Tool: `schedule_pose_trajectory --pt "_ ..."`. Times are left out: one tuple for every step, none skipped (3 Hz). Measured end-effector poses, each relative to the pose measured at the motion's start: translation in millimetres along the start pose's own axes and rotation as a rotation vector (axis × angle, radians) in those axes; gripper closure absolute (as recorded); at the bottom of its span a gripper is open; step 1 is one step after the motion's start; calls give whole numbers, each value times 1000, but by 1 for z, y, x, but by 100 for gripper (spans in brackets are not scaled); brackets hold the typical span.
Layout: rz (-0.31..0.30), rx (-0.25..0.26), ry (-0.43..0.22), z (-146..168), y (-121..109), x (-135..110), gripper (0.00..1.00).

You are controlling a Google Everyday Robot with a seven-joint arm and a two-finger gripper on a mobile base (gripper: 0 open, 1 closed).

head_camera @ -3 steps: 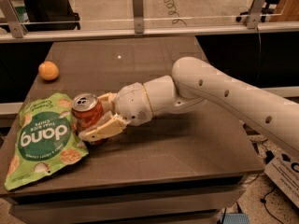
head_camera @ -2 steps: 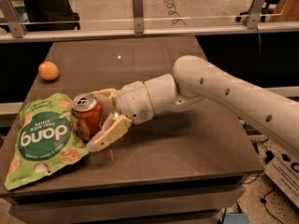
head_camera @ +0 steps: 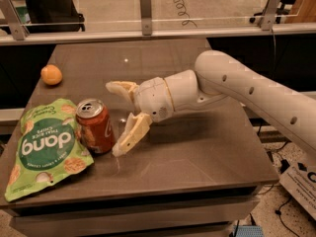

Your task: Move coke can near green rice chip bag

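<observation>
The coke can [head_camera: 95,126], red with a silver top, stands upright on the table right against the right edge of the green rice chip bag [head_camera: 45,147], which lies flat at the front left. My gripper [head_camera: 118,118] is just right of the can, open, with its cream fingers [head_camera: 129,135] spread apart and off the can. The white arm reaches in from the right.
A round orange fruit [head_camera: 51,75] lies at the back left of the brown table [head_camera: 197,152]. A glass rail with metal posts [head_camera: 145,11] runs behind the table. The table's front edge is close below the bag.
The gripper has opened, let go of the can and drawn back to the right and up. The can stays standing beside the bag.
</observation>
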State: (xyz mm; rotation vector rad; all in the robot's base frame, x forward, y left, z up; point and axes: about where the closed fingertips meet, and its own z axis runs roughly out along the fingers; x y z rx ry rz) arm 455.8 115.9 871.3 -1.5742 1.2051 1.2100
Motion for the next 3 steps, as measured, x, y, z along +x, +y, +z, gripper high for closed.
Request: schedule_pose_trajectory --pt "-14 48 52 -37 -20 13 0" --pt "-9 115 103 -90 -43 28 0" --pt "-16 135 108 -100 -49 26 0"
